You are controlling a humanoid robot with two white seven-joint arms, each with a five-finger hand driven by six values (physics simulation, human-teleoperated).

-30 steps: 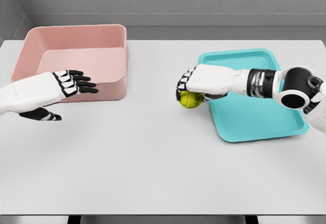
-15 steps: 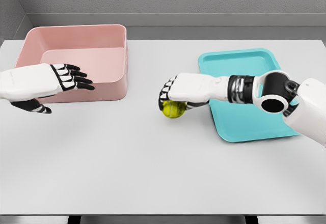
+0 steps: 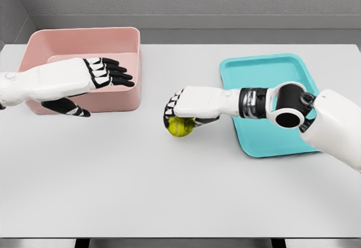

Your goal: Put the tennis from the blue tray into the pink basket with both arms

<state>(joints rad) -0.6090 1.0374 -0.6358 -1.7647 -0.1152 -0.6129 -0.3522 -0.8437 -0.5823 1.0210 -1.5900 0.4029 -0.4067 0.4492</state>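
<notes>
Ball (image 3: 179, 127) sits under the right hand (image 3: 189, 104), fingers curled over its top, above bare table between tray (image 3: 271, 141) and pink basket (image 3: 121, 98). Likely light, fuzzy, grippy; hold round its middle. Left hand (image 3: 73, 79) fingers straight, empty, over the basket.

Basket (image 3: 34, 53) back-left on table (image 3: 169, 191), tray (image 3: 293, 141) right. Ball (image 3: 180, 126) between them under right hand (image 3: 189, 104), off tray. Left hand (image 3: 84, 79) over basket front wall.
</notes>
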